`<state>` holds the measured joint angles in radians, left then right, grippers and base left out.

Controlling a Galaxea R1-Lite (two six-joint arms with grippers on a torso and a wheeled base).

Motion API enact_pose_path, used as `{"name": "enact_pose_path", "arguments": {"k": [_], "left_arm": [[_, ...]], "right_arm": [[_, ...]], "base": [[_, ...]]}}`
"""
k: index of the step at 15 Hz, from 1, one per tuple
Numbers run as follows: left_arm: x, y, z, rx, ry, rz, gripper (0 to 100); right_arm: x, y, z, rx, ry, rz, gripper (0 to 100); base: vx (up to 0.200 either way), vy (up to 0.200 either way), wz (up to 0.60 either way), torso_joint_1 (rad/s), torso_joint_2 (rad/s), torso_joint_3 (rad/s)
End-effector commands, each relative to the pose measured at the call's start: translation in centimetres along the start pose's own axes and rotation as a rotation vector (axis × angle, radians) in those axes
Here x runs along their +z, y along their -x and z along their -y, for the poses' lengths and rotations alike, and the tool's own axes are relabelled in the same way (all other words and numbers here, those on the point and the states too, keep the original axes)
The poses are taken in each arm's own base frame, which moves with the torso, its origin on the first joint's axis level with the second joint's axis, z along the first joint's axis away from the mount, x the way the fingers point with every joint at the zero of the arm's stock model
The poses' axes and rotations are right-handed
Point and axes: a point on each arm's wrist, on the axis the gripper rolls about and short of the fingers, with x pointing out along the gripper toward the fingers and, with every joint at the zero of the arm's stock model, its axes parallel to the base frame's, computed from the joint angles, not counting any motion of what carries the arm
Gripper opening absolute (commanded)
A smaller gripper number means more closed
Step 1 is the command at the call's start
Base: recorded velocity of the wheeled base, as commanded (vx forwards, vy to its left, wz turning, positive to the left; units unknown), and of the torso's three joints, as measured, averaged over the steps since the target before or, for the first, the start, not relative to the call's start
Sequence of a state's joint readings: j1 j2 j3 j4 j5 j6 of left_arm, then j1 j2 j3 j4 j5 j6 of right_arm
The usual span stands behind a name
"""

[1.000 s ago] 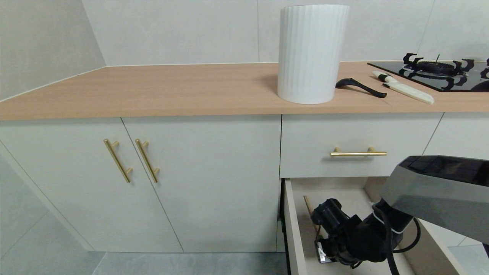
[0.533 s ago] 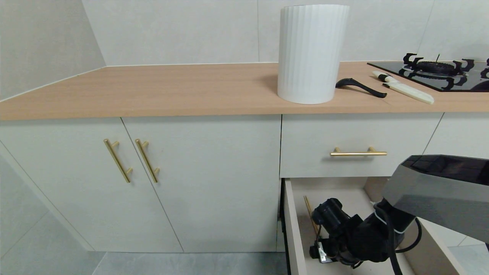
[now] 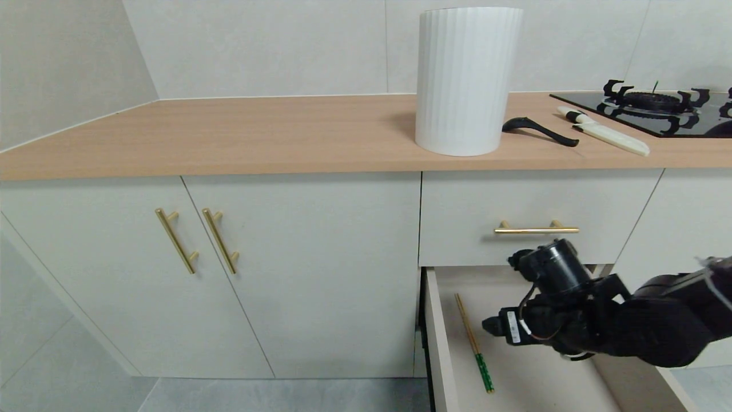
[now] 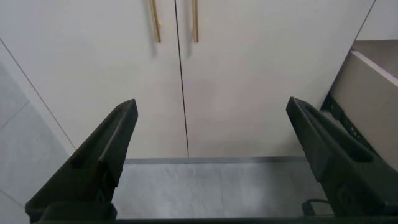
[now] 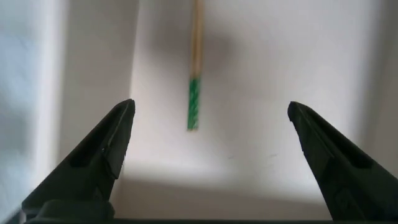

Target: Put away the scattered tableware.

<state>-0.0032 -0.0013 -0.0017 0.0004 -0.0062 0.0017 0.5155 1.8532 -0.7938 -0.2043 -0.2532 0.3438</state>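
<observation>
Chopsticks (image 3: 473,343) are laid in the open drawer (image 3: 440,349) below the right claw (image 5: 210,115), which is spread wide and empty. Next, the drawer is probably to be pushed shut.

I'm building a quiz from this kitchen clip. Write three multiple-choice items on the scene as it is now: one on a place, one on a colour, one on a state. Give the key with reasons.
1. Where do the chopsticks lie?
A. on the counter
B. inside the open drawer
C. on the floor

2. What colour is the chopsticks' end nearest the drawer's front?
A. red
B. green
C. black

3. How do the jaws of the right gripper stand?
A. shut on the chopsticks
B. open, holding nothing
C. shut on a knife

Key:
1 B: they rest on the drawer's bottom, close to its left wall.
2 B: the head and right wrist views both show a green tip.
3 B: the jaws stand wide apart above the chopsticks and touch nothing.
</observation>
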Motion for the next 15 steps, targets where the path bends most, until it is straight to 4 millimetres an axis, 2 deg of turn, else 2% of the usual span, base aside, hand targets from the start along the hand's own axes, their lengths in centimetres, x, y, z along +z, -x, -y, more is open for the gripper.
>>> {"name": "enact_pose_path", "arguments": {"k": [1,4,6,11,15], "left_arm": [[0.0,0.0,0.0,0.0,0.0,-0.001,100],[0.0,0.0,0.0,0.0,0.0,-0.001,100],[0.0,0.0,0.0,0.0,0.0,-0.003,100],[0.0,0.0,0.0,0.0,0.0,-0.001,100],[0.0,0.0,0.0,0.0,0.0,-0.001,100]], "right_arm": [[2.7,5.4,2.8,0.0,-0.05,0.179,100],[3.8,8.9,5.4,-0.04,-0.031,0.3,100],[4.0,10.1,5.9,-0.046,-0.027,0.339,100],[4.0,10.4,5.9,-0.045,-0.022,0.348,100],[4.0,10.4,6.0,-0.048,-0.023,0.348,100]], "base": [[0.0,0.0,0.0,0.0,0.0,0.0],[0.0,0.0,0.0,0.0,0.0,0.0],[0.0,0.0,0.0,0.0,0.0,0.0],[0.0,0.0,0.0,0.002,-0.01,-0.006],[0.0,0.0,0.0,0.077,-0.24,-0.255]]}}
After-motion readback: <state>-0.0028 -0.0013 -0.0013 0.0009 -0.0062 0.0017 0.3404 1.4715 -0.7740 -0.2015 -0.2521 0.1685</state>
